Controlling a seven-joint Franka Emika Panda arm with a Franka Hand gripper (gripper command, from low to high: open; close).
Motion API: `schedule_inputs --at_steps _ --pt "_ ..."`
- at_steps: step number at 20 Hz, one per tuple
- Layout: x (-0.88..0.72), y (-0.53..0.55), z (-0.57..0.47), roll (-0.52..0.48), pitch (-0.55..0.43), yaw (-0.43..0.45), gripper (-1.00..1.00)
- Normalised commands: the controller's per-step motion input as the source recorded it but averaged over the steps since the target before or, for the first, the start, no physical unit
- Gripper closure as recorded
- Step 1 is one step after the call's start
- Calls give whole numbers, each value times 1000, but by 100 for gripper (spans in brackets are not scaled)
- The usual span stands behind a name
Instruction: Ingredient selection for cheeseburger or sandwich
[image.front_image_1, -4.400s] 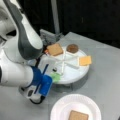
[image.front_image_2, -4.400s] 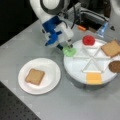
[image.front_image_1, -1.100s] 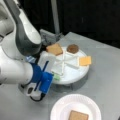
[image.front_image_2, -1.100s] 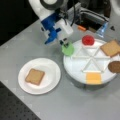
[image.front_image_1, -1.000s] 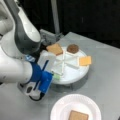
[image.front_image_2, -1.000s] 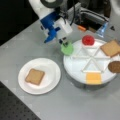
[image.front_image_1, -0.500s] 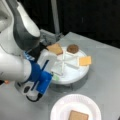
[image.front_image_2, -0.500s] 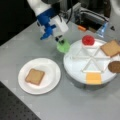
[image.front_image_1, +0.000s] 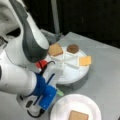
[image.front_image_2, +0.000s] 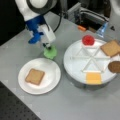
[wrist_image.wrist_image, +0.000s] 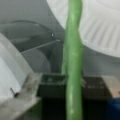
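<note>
Wrist view: tool (image.front_image_2: 48, 47) grips green lettuce piece (wrist_image.wrist_image: 73, 62)

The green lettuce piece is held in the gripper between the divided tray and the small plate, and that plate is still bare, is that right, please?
Not quite: the small plate is not bare. In a front view a brown toast square already lies on it. The rest stands: the gripper holds the green lettuce piece between the divided tray and that plate.
</note>
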Motion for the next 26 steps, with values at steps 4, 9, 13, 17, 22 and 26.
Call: schedule_inputs --at_steps 4,9,13,17,22,26 --pt "576 -318 36 79 41 357 100" --pt "689 -335 -75 32 26 395 100" --pt "774 -339 -174 -40 51 455 100" --pt "689 -254 -152 -2 139 422 100" --pt "473 -141 18 44 172 388 100" --pt "331 -110 90 49 178 333 100"
